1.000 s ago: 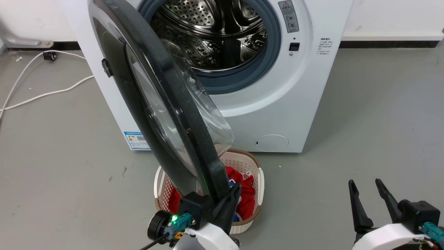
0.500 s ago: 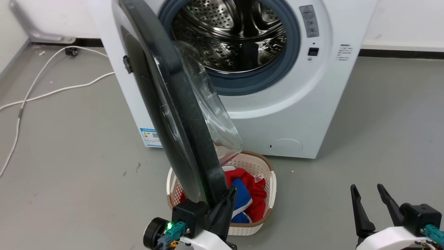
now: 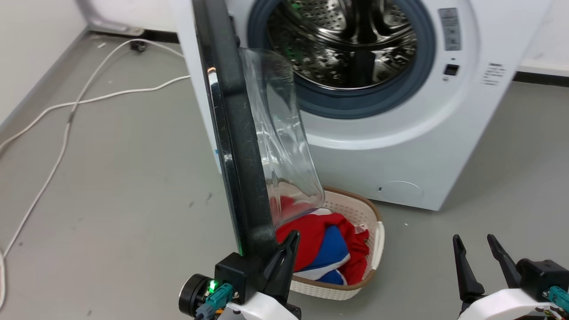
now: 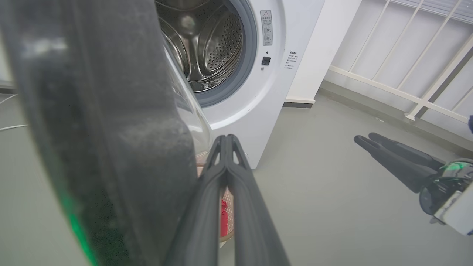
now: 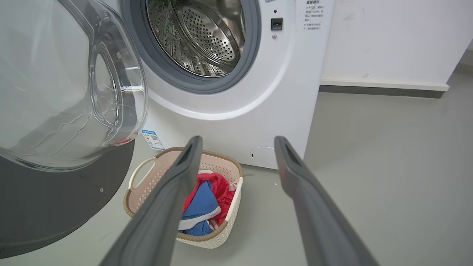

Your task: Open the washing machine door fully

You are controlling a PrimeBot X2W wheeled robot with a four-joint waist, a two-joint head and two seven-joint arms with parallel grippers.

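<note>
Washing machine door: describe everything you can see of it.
The washing machine door is a large round glossy black disc with a clear bulging glass bowl on its inner face. It stands open, swung out roughly square to the washing machine, edge-on in the head view. The shut left claw lies against its lower inner rim.

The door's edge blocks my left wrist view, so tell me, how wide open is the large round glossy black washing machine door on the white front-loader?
Observer: Head view: the black round door stands edge-on, roughly square to the front of the white washing machine.
Operator: What's on the floor there?
Observer: A cream plastic laundry basket holding red and blue clothes, by the door's lower edge.
Operator: And my other hand?
Observer: The right hand is open, nothing between its fingers.
</note>
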